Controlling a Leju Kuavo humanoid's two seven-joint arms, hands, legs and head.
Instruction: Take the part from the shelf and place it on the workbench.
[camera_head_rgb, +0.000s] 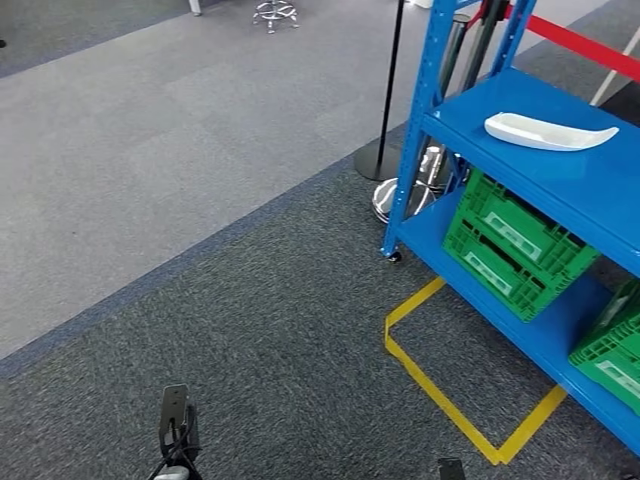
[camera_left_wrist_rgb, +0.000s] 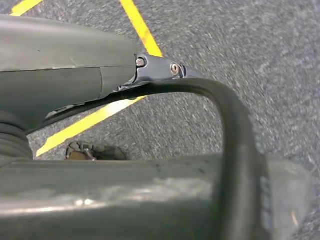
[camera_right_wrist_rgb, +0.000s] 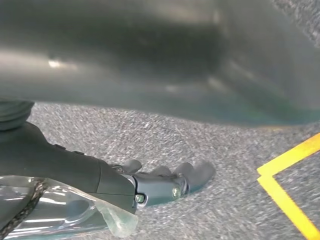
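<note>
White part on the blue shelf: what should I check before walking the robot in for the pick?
1. White part lies in plain sight on the blue shelf, upper board: ok.
2. Nothing rests on or against the part: ok.
3. Right hand holds nothing, fingers stretched out above the carpet: ok.
4. Left hand free to help: cannot tell, its fingers are hidden.
5. Part within arm's reach: probably not ok; the shelf stands ahead to the right, beyond the yellow floor marking.
6. Black post base stands beside the shelf's corner, off the approach side: ok.
</note>
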